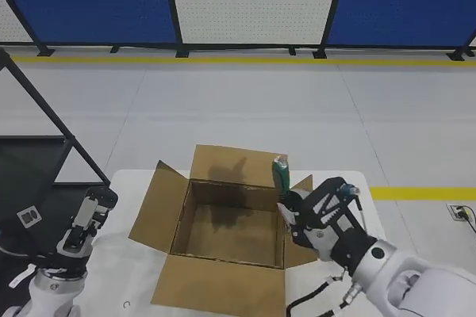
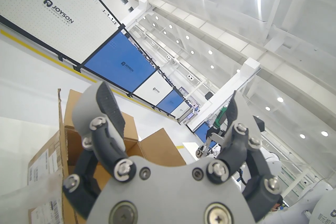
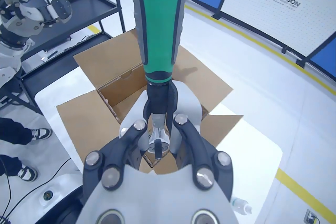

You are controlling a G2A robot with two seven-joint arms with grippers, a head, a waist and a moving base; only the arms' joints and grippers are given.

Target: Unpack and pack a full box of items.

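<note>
Right now your right gripper (image 1: 289,212) sits a little right of centre in the top view, clamped on the dark neck of a green-handled tool (image 1: 280,174). The tool stands nearly upright with its handle up, above the right wall of the cardboard box (image 1: 226,165). From the right wrist camera you can see the fingers (image 3: 172,99) pressed against the black collar just under the green and grey handle (image 3: 157,12), with the tool's metal head down between them.

The box rests open in the middle of the white table (image 1: 135,273), all four flaps folded outward.

Your left gripper (image 1: 99,200) is at the lower left of the top view, near the box's left flap but not touching it. Its fingers (image 2: 107,101) are spread apart and hold nothing.

A small white bottle (image 3: 241,205) lies on the table near the right arm. A black shelf rack (image 1: 24,182) stands along the left edge of the top view.
</note>
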